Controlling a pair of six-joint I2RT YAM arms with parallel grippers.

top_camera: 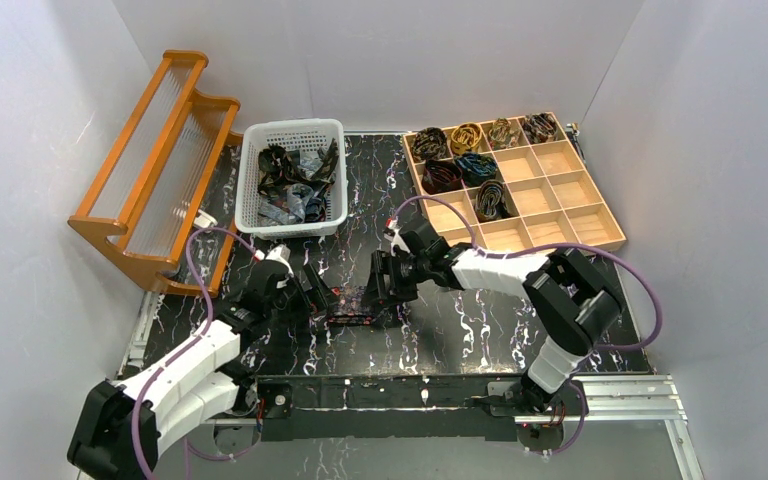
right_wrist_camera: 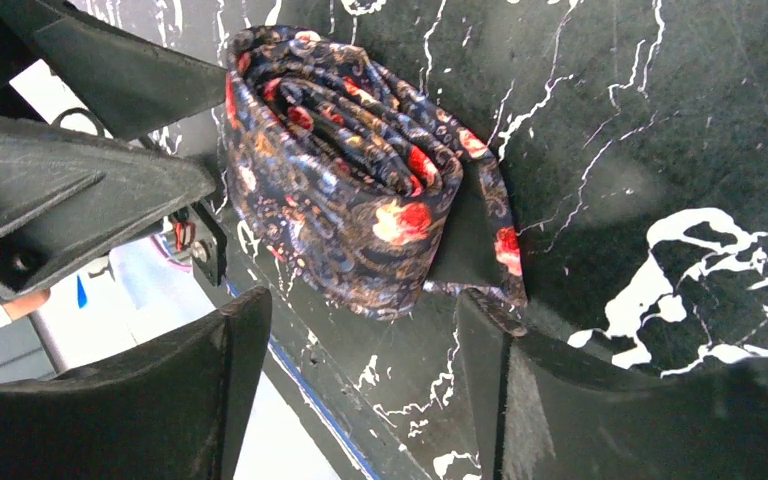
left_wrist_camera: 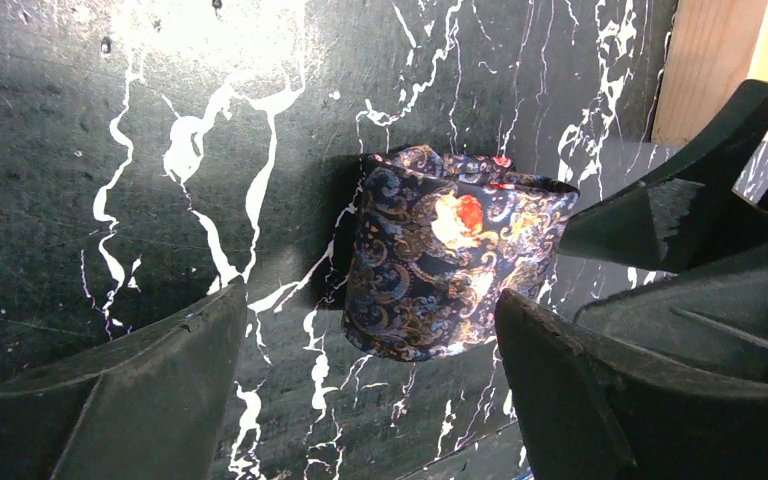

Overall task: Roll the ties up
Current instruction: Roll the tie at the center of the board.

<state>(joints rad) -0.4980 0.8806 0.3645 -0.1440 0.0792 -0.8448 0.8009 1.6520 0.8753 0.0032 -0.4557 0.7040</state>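
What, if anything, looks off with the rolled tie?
The rolled paisley tie is squashed into an oval rather than a round coil, and its tail end sticks out loose at one side. Nothing else stands out.
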